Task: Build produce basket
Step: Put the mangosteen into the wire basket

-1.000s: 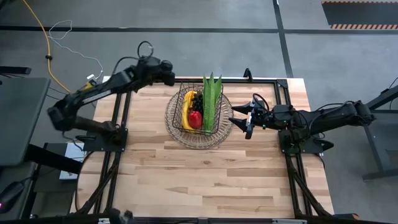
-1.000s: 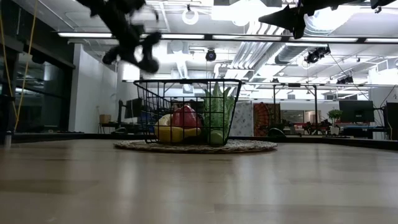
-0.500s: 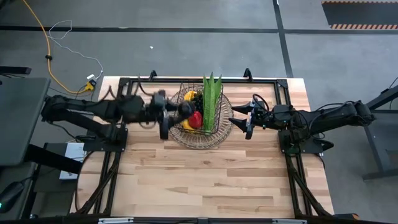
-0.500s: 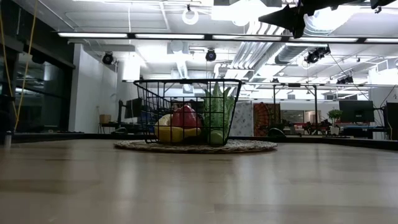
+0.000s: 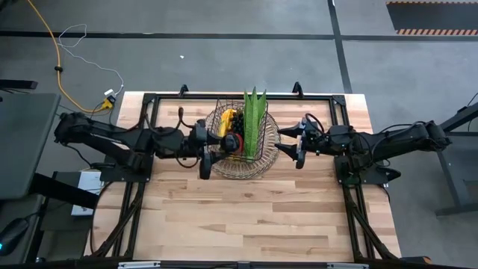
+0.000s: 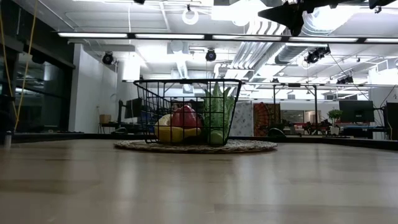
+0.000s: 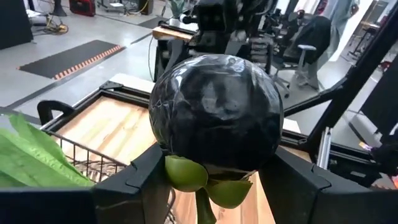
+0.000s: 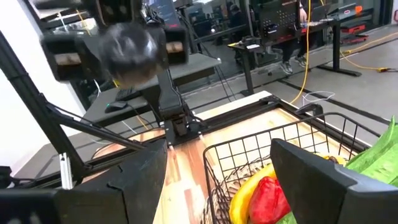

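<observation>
The dark wire basket [image 5: 218,166] stands at the table's far middle on its round woven base. In it are a yellow banana [image 5: 226,119], a red pepper [image 5: 235,142] and an upright green corn ear [image 5: 254,119]. My left gripper [image 5: 207,146] hovers at the basket's left rim, shut on a dark glossy round eggplant [image 7: 214,112] with a green calyx. The right wrist view shows that gripper, blurred, beyond the basket [image 8: 280,143]. My right gripper [image 5: 297,147] waits open at the basket's right side, holding nothing. My left gripper pinches the eggplant's calyx end between its two fingers, one on each side. The fingers reach nearly level from the table's left. The eggplant is lifted clear at the basket's left rim, its green calyx [image 7: 186,174] back between the fingers.
A black metal frame [image 5: 149,101] runs along the table's far edge and down both sides by the arm bases. The near half of the wooden table [image 5: 246,217] is bare wood. In the low view the basket [image 6: 186,93] stands mid-table with my right gripper [image 6: 289,15] above.
My left gripper has swung with the eggplant from the table's far left corner toward the near edge and the basket, and has turned toward the table's right. It has slowed at the basket's left rim. The basket and its produce have kept still.
</observation>
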Controlling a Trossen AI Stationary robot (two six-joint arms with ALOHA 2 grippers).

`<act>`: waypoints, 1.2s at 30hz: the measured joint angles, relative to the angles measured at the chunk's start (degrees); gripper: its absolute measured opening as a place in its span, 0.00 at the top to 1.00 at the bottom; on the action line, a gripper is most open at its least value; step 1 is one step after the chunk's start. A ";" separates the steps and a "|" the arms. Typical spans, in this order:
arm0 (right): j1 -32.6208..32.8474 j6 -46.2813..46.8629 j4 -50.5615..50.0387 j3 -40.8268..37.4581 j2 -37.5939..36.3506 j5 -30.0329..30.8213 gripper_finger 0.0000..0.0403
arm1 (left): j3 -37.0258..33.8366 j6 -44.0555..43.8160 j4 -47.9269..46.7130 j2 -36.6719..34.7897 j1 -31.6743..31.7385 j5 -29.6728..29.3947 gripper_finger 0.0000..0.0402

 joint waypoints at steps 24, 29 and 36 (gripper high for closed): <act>0.00 -0.60 0.78 0.00 -0.02 -1.20 0.31 | -20.04 4.52 15.42 -10.01 5.13 3.47 0.50; 0.00 -0.60 0.78 0.00 -0.02 -1.20 0.31 | -20.04 5.69 15.37 -9.98 5.13 3.47 0.50; 0.00 -0.60 0.78 0.00 -0.02 -1.20 0.31 | -20.04 5.06 15.38 -9.98 5.13 3.45 0.50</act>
